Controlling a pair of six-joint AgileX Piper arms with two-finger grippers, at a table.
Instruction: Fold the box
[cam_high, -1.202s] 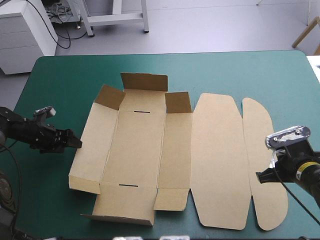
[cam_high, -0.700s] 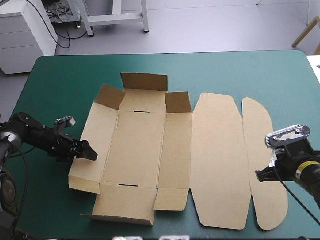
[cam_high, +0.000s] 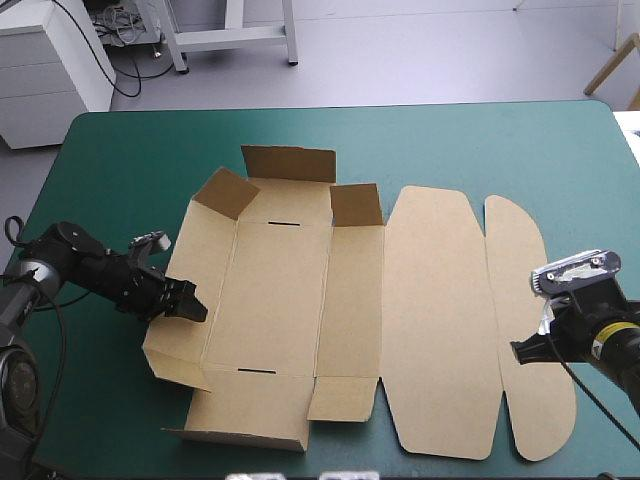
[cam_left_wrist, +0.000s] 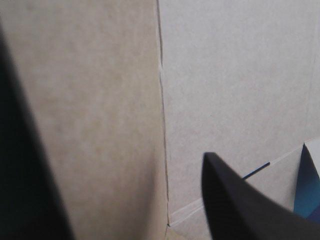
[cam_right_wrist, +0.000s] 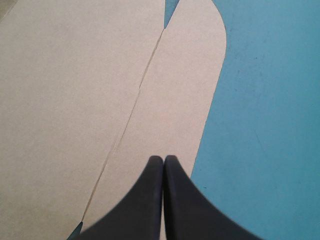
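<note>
brown box (cam_high: 270, 290) lies mostly flat; most folding looks undone. left claw (cam_high: 195, 310), spread and empty, meets the side wall (cam_high: 190, 262) ahead; right claw (cam_right_wrist: 163, 159), closed on nothing, sits over the lid (cam_high: 430, 320).

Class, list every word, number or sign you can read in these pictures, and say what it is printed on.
None readable.
The box is plain brown board; the table cover is unmarked.
A small yellow sticker on the right arm is too small to read.
</note>
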